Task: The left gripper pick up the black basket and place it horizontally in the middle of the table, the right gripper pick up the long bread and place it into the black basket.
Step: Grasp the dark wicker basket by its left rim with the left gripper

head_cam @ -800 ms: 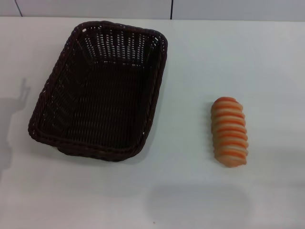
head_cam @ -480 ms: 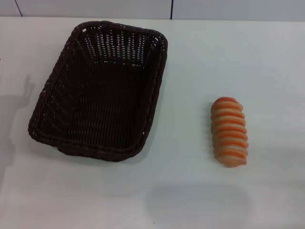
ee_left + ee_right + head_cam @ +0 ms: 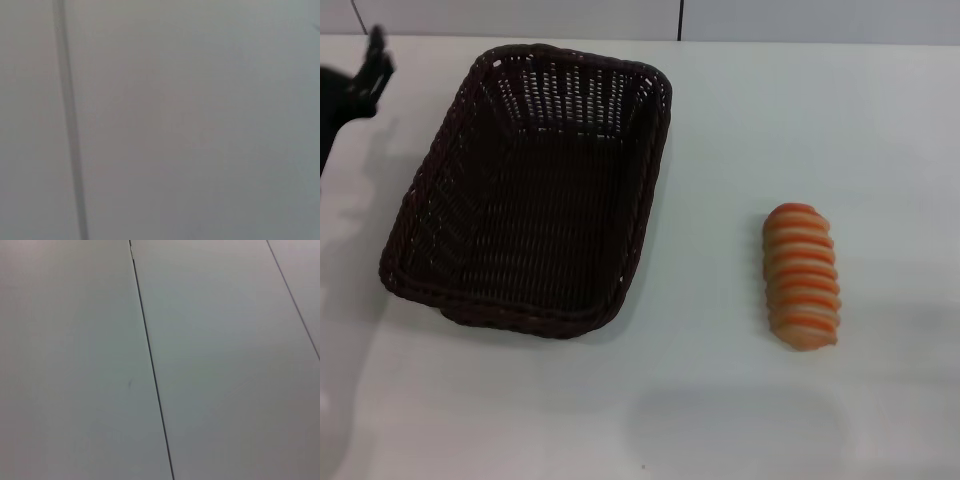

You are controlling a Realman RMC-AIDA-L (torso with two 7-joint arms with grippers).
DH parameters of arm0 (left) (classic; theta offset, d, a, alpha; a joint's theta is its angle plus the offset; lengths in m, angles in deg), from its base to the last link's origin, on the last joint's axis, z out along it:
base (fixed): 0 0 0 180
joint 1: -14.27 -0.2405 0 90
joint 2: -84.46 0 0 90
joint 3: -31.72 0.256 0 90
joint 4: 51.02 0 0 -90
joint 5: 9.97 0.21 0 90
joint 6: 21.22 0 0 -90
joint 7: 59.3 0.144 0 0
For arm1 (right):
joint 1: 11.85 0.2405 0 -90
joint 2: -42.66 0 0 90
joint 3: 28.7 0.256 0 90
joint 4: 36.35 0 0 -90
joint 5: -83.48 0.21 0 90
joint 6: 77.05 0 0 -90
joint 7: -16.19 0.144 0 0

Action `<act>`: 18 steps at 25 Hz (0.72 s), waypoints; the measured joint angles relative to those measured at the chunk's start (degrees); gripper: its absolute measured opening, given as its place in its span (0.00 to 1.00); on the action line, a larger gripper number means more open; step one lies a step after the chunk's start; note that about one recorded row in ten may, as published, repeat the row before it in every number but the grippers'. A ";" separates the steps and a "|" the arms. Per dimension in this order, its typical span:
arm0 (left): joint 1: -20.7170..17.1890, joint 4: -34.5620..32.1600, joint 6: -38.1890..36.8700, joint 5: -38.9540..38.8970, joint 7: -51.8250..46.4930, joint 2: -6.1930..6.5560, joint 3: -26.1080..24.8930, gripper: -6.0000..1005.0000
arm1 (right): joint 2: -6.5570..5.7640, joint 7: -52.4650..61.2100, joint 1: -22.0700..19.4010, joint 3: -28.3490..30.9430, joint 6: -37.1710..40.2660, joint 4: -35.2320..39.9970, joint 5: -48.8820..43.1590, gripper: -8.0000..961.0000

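The black basket [image 3: 535, 185] is a large dark woven wicker basket. It stands lengthwise on the left half of the white table [image 3: 720, 400], empty. The long bread [image 3: 802, 275], striped orange and cream, lies on the table to the right of the basket, well apart from it. My left gripper [image 3: 370, 65] shows as a dark shape at the far left edge of the head view, beside the basket's far left corner and apart from it. My right gripper is out of view. Both wrist views show only plain white surface with a seam.
A wall with panel seams [image 3: 680, 20] runs behind the table's far edge. Bare tabletop lies between the basket and the bread and in front of both.
My left gripper has come into the head view at the upper left; before, only its shadow showed on the table. The basket and the bread have not moved.
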 joint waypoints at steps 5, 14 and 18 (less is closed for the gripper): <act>-2.57 23.72 28.42 3.27 0.08 4.46 1.63 0.78 | -0.02 0.02 0.19 -0.48 0.18 -0.06 -0.04 0.83; -2.52 46.51 62.08 3.10 3.06 6.76 2.83 0.78 | -0.10 0.06 0.41 -0.56 -0.08 0.08 -0.03 0.83; 1.54 52.79 84.89 1.70 6.60 4.20 -1.50 0.78 | -0.11 0.06 0.40 -0.56 -0.13 0.26 0.06 0.83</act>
